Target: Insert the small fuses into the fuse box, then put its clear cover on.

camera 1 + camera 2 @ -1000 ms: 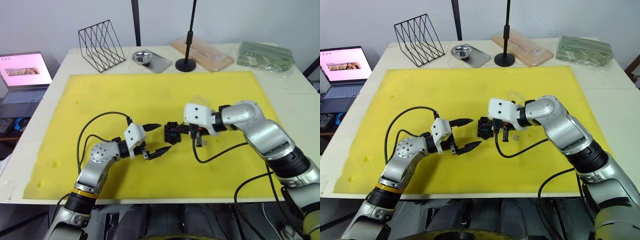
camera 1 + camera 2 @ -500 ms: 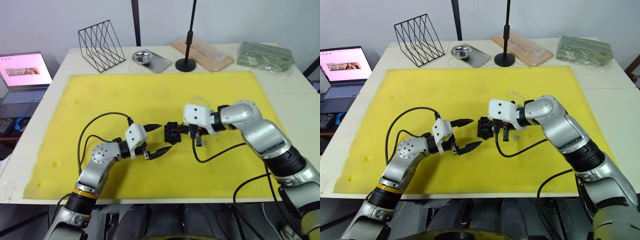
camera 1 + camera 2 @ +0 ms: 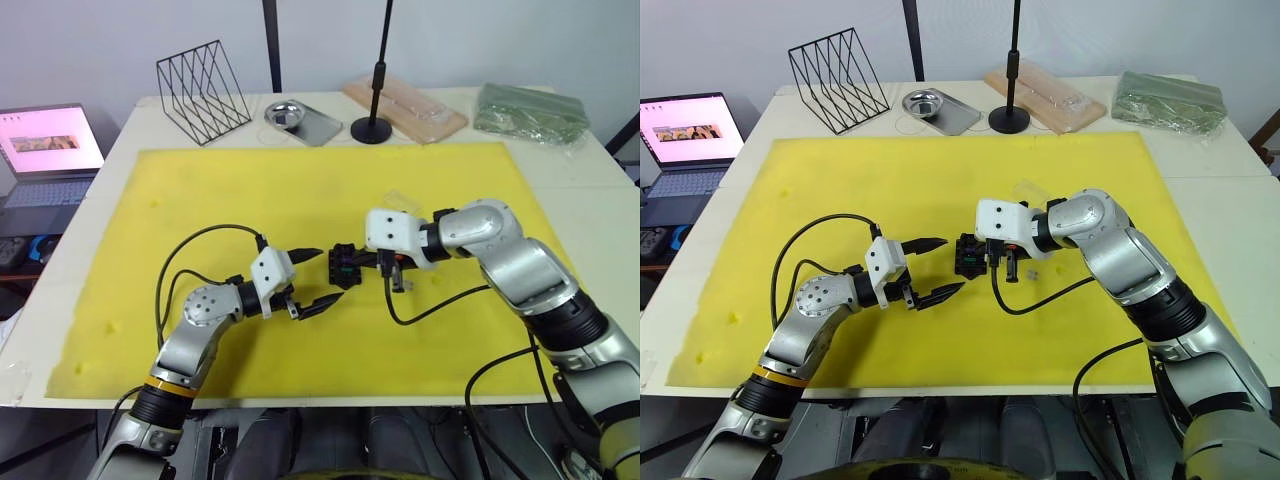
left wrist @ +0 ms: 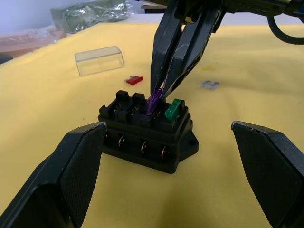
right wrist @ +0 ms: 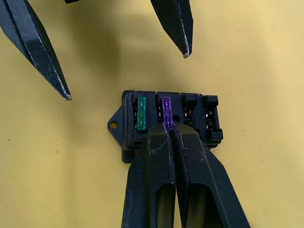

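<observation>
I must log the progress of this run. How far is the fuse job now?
Done: a green fuse sits in the fuse box. In hand: the right gripper, shut on a purple fuse, holds it at the slot beside the green one. Left: a red fuse and a grey fuse lie on the yellow mat, then the clear cover. The left gripper is open beside the box.

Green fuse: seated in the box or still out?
In: green fuse stands upright in an end slot of the fuse box, untouched.
</observation>
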`<act>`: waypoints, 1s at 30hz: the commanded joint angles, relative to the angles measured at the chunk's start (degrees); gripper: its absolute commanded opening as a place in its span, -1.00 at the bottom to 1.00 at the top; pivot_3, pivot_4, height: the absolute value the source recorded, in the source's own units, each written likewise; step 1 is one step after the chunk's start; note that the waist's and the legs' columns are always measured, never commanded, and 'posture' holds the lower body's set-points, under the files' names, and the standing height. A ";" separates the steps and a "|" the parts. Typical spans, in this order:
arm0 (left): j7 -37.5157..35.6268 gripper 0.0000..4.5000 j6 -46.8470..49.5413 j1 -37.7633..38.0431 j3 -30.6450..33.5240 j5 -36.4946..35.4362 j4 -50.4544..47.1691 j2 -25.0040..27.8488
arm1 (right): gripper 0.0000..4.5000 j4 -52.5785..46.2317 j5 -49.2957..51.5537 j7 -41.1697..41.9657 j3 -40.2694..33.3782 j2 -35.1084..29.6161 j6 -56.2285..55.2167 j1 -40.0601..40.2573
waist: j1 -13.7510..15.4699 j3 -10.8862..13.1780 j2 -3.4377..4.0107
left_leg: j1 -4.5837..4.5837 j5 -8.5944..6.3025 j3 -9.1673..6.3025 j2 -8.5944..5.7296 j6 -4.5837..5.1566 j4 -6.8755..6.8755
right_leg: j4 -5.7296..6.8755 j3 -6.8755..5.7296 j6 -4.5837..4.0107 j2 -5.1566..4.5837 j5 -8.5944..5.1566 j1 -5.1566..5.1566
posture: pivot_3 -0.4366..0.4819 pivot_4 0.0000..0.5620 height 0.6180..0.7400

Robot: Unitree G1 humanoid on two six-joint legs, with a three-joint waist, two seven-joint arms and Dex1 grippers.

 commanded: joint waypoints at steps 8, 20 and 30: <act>0.77 0.98 -0.47 -0.73 0.03 -0.07 -1.06 -0.82 | -1.00 0.45 -1.02 1.12 -0.23 0.72 -0.25 -1.07 | -0.03 0.00 0.00 | 0.02 0.01 0.00 0.00 -0.03 0.00 | 0.00 0.00 -0.01 0.00 0.00 0.01 | -0.05 -0.47 1.00; 0.95 0.98 -0.70 -0.70 0.01 0.33 -0.82 -0.77 | -1.00 0.73 -0.48 1.06 -1.45 1.57 -0.53 -1.44 | -0.07 -0.01 0.01 | 0.03 0.03 0.00 0.00 -0.05 0.00 | 0.01 0.00 -0.01 0.01 0.01 0.01 | -0.05 -0.47 1.00; 0.93 0.98 -0.69 -0.77 -0.05 0.37 -0.77 -0.80 | -1.00 0.25 0.19 0.91 -1.92 2.20 -0.82 -1.13 | -0.10 -0.01 0.01 | 0.03 0.03 0.00 0.00 -0.06 -0.01 | 0.01 0.01 -0.01 0.01 0.01 0.01 | -0.05 -0.47 1.00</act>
